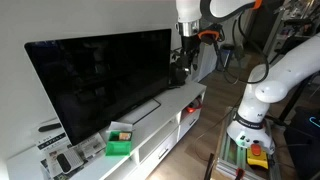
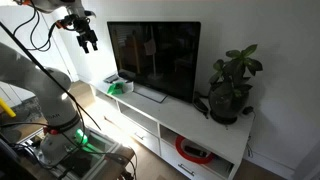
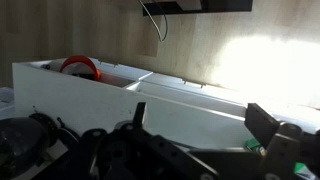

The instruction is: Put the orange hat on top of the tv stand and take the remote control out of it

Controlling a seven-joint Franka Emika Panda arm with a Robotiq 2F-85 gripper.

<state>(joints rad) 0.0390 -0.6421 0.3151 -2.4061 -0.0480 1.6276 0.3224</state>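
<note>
The wrist view looks along the long white tv stand (image 3: 190, 100), which crosses the picture at a slant. The orange hat (image 3: 80, 67) shows as a round orange-red shape at the stand's far left end, partly hidden behind its white edge. Above, the dark edge of the robot's base reaches into the picture and a thin cable (image 3: 157, 22) hangs down from it, while the dark, blurred gripper (image 3: 200, 120) fills the bottom, its two fingers standing wide apart with the stand's white surface showing in the gap.
</note>
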